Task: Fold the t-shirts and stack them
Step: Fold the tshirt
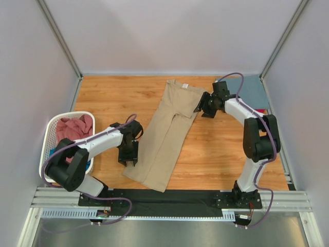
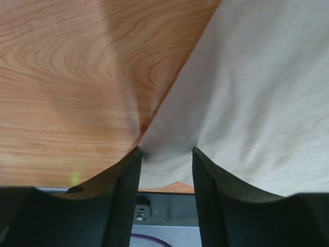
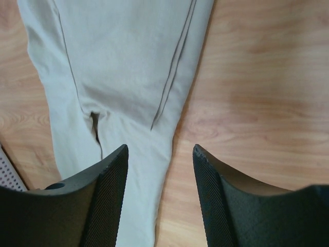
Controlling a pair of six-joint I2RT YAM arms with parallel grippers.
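A white slatted laundry basket point(image 1: 50, 135) stands at the left edge of the counter point(image 1: 103, 98). A crumpled pink shirt point(image 1: 75, 127) lies on top of what it holds. A bit of blue-green cloth shows lower down beside the left arm, too hidden to name.

The tan trousers lie flat in the middle of the counter. They are laid out with the two legs side by side and run from the far side down toward the near edge, with a small white label at their far end. A folded blue shirt point(image 1: 252, 87) sits in the far right corner, and a sliver of red cloth point(image 1: 261, 111) shows at its near side.

The left fingers point(image 1: 128, 156) are parted over the left edge of the tan trousers, low on the legs. Cloth shows in the gap between them but is not pinched. The right fingers point(image 1: 200, 107) are also spread apart, just beside the trousers' right edge near their far end, and they grip nothing.

The counter is pale wood with clear grain. Plain light grey walls close it in on three sides, with metal posts at the far corners. A metal rail point(image 1: 51, 198) carrying a black strip runs along the near edge under the arm bases.
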